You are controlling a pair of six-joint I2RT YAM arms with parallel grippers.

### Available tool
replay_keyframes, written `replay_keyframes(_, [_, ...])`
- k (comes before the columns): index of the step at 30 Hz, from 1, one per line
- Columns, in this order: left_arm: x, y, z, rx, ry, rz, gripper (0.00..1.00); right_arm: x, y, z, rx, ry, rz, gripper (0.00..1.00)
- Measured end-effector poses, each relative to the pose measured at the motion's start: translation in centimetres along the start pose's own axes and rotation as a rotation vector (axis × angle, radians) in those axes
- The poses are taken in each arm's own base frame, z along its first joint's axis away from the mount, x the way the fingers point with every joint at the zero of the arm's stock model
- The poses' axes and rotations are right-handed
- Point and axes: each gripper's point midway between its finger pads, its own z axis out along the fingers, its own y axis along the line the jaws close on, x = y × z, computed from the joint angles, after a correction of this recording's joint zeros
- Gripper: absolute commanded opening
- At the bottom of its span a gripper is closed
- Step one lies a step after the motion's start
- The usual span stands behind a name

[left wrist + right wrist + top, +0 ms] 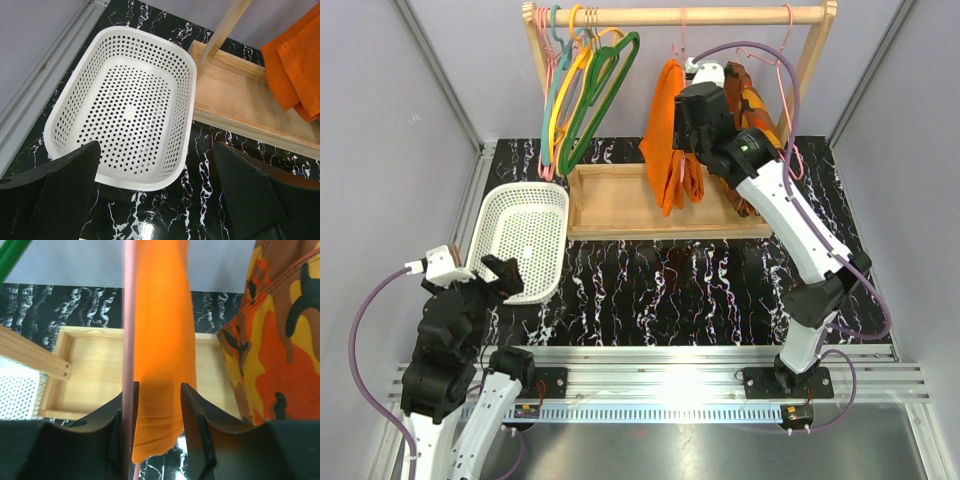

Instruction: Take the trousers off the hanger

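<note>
Over at the left, my left gripper (475, 272) hangs with its jaws wide apart and nothing between them, just above the near end of the white basket (191, 80). The basket holds nothing that I can see. To its right the wooden tray (620, 205) at the foot of the rack is bare wood, with only the low ends of the orange cloth and the camouflage garment hanging over it. Further right, the hanger (129, 315) is on the rail, and its pink wire runs straight up and down just beside my gripper's left finger, perhaps touching it. The trousers (162, 330) are draped over that hanger, long axis vertical, right in front of the right gripper (159, 390). Its jaws are about halfway in, set across the hanging fold, and the orange cloth fills the gap and meets both fingers, so I read it as pinched. The right arm is plainly the nearer one, with the left well apart. As I judge it, the pull must take the cloth without the wire. Just to the right hangs the camouflage garment (280, 340), untouched.
</note>
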Motion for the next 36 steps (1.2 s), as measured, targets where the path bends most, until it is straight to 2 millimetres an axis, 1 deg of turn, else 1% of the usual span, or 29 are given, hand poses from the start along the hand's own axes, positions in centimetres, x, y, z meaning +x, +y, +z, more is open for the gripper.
replay_keyframes(1, [0.0,0.0,0.0,0.003,-0.003,-0.001,0.99,-0.1,-0.2,-0.1,-0.019,0.002,0.004,0.36])
replay_keyframes(3, [-0.1,-0.1,-0.1,0.008,-0.006,-0.002,0.99,-0.3,-0.8,-0.3,-0.048,0.006,0.017,0.36])
replay_keyframes(4, [-0.1,-0.1,-0.2,0.010,-0.008,-0.003,0.99,-0.4,-1.1,-0.4,-0.058,0.009,0.016,0.34])
replay_keyframes(6, [-0.1,-0.1,-0.2,0.013,-0.010,-0.003,0.99,-0.6,-1.2,-0.6,-0.079,0.011,0.014,0.32])
replay_keyframes(8, [-0.1,-0.2,-0.2,0.014,-0.010,-0.003,0.99,-0.7,-1.0,-0.7,-0.101,0.013,0.004,0.32])
replay_keyframes(10, [-0.1,-0.1,-0.2,0.014,-0.009,-0.003,0.99,-0.6,-0.8,-0.7,-0.120,0.015,-0.006,0.37])
replay_keyframes(11, [-0.1,-0.2,-0.2,0.014,-0.009,-0.003,0.99,-0.6,-0.7,-0.7,-0.122,0.015,-0.011,0.45])
replay_keyframes(12, [-0.1,-0.2,-0.2,0.014,-0.009,-0.003,0.99,-0.7,-0.7,-0.8,-0.126,0.015,-0.016,0.49])
replay_keyframes(16, [-0.1,-0.2,-0.2,0.015,-0.009,-0.002,0.99,-1.7,-0.9,-1.1,-0.133,-0.008,-0.022,0.53])
replay_keyframes(17, [-0.1,-0.2,-0.2,0.015,-0.008,-0.002,0.99,-2.0,-0.9,-1.3,-0.137,-0.015,-0.021,0.60])
replay_keyframes(18, [-0.1,-0.2,-0.2,0.015,-0.008,-0.002,0.99,-2.3,-0.9,-1.4,-0.141,-0.022,-0.018,0.63])
replay_keyframes(19, [0.0,-0.2,-0.1,0.015,-0.007,-0.002,0.99,-2.6,-0.8,-1.6,-0.147,-0.030,-0.017,0.63])
replay_keyframes(20, [0.0,-0.2,-0.1,0.016,-0.006,-0.001,0.99,-3.0,-0.8,-1.8,-0.152,-0.037,-0.017,0.62])
replay_keyframes(21, [0.0,-0.2,-0.1,0.016,-0.006,-0.001,0.99,-3.2,-0.8,-2.0,-0.157,-0.041,-0.015,0.54])
replay_keyframes(24, [0.0,-0.2,-0.1,0.018,-0.006,-0.001,0.99,-3.9,-0.9,-2.6,-0.160,-0.051,-0.012,0.41])
replay_keyframes(27, [0.0,-0.3,-0.1,0.022,-0.005,0.000,0.99,-4.7,-1.0,-2.7,-0.150,-0.060,-0.011,0.37])
replay_keyframes(28, [0.0,-0.3,-0.1,0.023,-0.004,0.000,0.99,-4.8,-1.0,-2.6,-0.149,-0.058,-0.014,0.34])
replay_keyframes(29, [0.0,-0.3,-0.2,0.025,-0.004,0.000,0.99,-4.8,-1.0,-2.5,-0.144,-0.055,-0.018,0.33])
replay_keyframes(31, [0.0,-0.4,-0.2,0.027,-0.003,0.001,0.99,-4.3,-1.0,-2.1,-0.137,-0.036,-0.028,0.32])
replay_keyframes(34, [0.1,-0.4,-0.2,0.031,-0.002,0.001,0.99,-2.9,-1.0,-1.4,-0.127,0.009,-0.048,0.32])
replay_keyframes(36, [0.1,-0.5,-0.2,0.034,0.000,0.002,0.99,-2.5,-1.1,-1.1,-0.125,0.025,-0.055,0.28])
